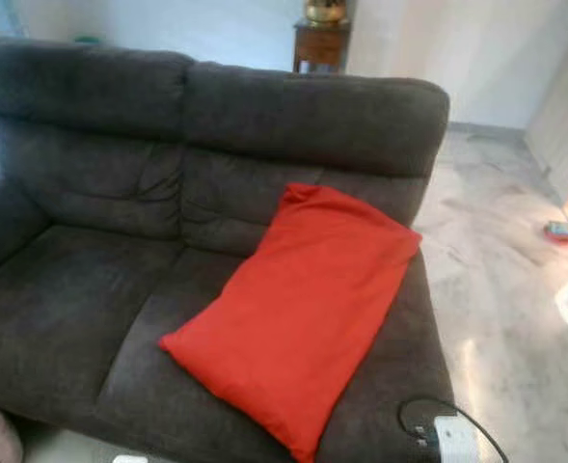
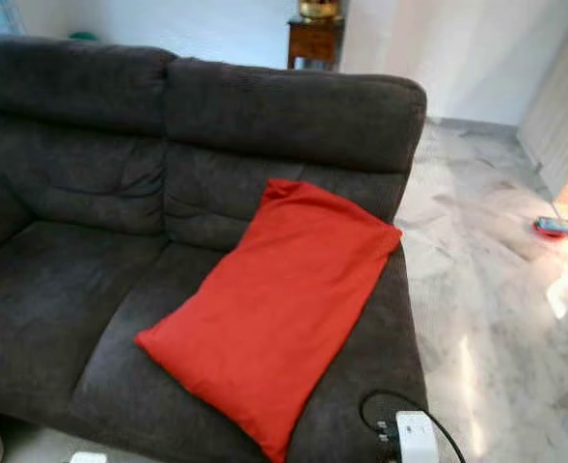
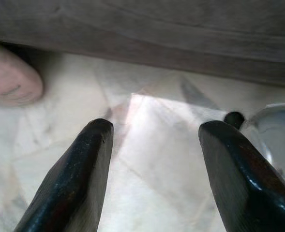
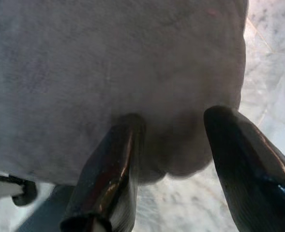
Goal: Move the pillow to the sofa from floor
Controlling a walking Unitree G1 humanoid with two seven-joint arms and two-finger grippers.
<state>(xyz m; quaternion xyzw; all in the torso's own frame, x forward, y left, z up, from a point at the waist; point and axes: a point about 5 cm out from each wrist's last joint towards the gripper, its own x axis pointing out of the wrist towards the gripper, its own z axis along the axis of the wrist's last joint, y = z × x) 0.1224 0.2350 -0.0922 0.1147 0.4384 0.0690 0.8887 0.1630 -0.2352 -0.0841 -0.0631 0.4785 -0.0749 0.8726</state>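
One red pillow [image 1: 298, 309] on sofa [image 1: 91, 289], both claws apart below

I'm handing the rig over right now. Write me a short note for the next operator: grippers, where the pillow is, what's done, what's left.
Left gripper: open, holding nothing, down over the marble floor by the sofa's base.
Right gripper: open, holding nothing, low beside a grey upholstered surface.
Red pillow: lying on the right seat of the dark sofa, its upper end leaning on the backrest.
Done: pillow is on the sofa.
Left: nothing apparent; perhaps straighten it.
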